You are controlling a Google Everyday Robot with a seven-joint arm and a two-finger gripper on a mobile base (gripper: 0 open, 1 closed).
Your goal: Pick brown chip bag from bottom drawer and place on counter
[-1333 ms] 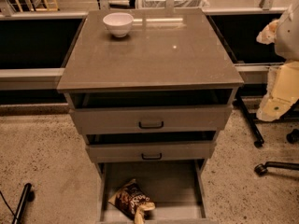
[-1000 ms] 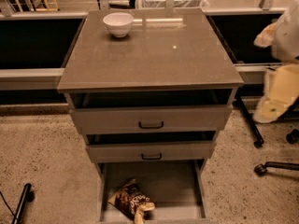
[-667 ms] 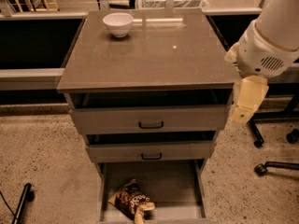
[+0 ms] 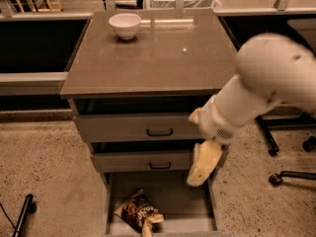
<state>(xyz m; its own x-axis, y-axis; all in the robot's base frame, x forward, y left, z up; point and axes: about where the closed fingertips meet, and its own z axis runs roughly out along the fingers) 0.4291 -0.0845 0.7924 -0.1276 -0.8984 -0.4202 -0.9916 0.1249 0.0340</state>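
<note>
The brown chip bag (image 4: pixel 138 212) lies crumpled at the front left of the open bottom drawer (image 4: pixel 190 201). The counter (image 4: pixel 163 58) is the glossy grey-brown top of the cabinet, with a white bowl (image 4: pixel 125 24) at its back left. My white arm reaches in from the right. My gripper (image 4: pixel 202 164) hangs in front of the cabinet's right side, level with the middle drawer. It is above the bottom drawer and up and to the right of the bag, not touching it.
The two upper drawers with black handles (image 4: pixel 159 132) stand slightly ajar. Office chair bases (image 4: pixel 291 174) are on the floor to the right. A black pole (image 4: pixel 23 214) lies at lower left. A wire basket (image 4: pixel 182 1) sits behind the counter.
My arm has swung in from the right edge, leftward and down, and now covers the cabinet's right front. The chip bag and the bowl have not moved.
</note>
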